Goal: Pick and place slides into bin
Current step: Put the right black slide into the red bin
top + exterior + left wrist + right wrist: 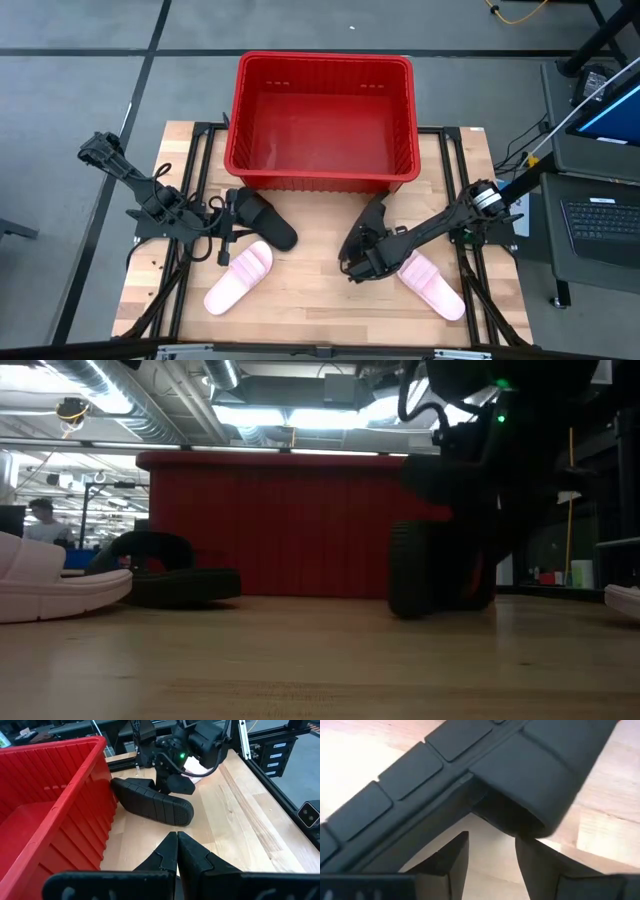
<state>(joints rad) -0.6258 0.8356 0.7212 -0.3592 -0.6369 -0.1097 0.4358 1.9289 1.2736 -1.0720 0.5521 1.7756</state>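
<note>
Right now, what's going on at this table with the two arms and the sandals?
The right claw is down at a black slide lying on its side in front of the empty red bin, fingers open around it. The left claw is shut near the other black slide. Both pink slides lie on the table.

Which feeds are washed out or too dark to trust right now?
Low view: ceiling lights glare above the bin, and the right gripper is a dark backlit mass. Right wrist view: bright glare on the table, black slide blurred close up. High view: evenly lit.
</note>
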